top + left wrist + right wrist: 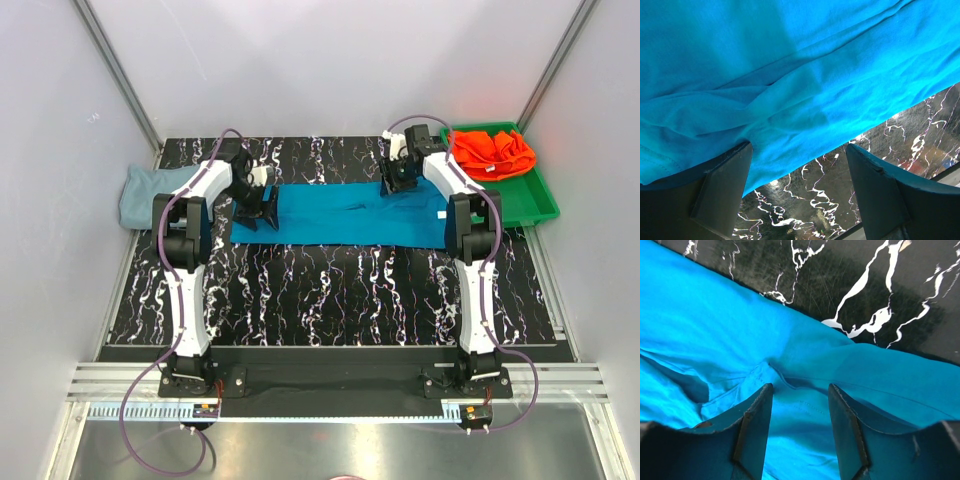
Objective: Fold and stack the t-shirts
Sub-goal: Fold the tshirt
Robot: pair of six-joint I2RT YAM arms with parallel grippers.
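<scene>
My left tool is wide at the 9 o'clock end of the shirt, right tool half open at 2 o'clock. Soft, limp cloth; I would pinch its edge.

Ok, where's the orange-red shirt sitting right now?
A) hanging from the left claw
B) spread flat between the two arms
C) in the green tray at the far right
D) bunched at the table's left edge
C: the orange-red shirt lies crumpled in the green tray, while the shirt spread between the arms is the teal shirt.
</scene>
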